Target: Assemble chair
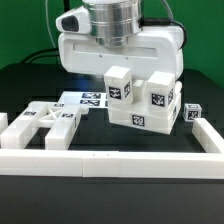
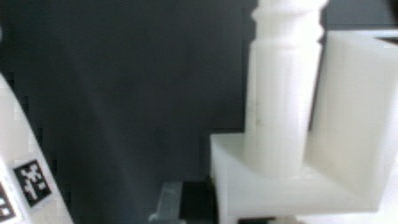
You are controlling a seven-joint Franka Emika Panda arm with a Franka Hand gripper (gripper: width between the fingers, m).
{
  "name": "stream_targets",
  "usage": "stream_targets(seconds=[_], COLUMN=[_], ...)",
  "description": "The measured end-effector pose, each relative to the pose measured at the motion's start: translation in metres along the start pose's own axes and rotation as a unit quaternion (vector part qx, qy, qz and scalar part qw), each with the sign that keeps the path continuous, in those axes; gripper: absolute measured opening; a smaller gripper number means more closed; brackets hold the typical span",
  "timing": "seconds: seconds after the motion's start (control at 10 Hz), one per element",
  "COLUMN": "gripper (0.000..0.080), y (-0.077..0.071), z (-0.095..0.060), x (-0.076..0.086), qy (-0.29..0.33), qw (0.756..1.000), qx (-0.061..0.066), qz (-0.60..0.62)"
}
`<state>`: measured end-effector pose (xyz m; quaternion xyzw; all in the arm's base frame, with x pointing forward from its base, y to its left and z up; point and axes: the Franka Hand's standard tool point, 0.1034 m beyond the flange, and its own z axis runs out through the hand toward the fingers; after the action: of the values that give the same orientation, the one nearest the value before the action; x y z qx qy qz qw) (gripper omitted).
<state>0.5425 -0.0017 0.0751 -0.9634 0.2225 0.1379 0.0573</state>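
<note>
The joined chair parts (image 1: 150,105), white blocks with black-and-white tags, stand in the middle of the black table. My gripper (image 1: 128,82) hangs right over them, its fingertips hidden behind the top block. In the wrist view a white block (image 2: 294,170) with a round turned post (image 2: 285,70) fills the right part of the picture. One dark finger (image 2: 199,200) lies against the block's side; the other is hidden behind it. The gripper (image 2: 267,214) looks shut on this block. A loose cut-out frame (image 1: 45,122) lies at the exterior view's left.
The marker board (image 1: 88,98) lies behind the frame. The long plain border rail (image 1: 110,162) runs along the front and up the exterior view's right side (image 1: 210,138). A small tagged cube (image 1: 193,113) sits near that right rail. A tagged white part (image 2: 22,175) shows at the wrist view's edge.
</note>
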Motion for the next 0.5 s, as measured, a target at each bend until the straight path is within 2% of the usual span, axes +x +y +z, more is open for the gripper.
stream_targets(seconds=[0.1, 0.5], gripper=[0.0032, 0.0032], y=[0.003, 0.015], z=[-0.006, 0.001], x=[0.004, -0.004], qy=[-0.023, -0.16], qw=[1.0, 0.987], qx=[0.012, 0.0], qz=[-0.015, -0.013])
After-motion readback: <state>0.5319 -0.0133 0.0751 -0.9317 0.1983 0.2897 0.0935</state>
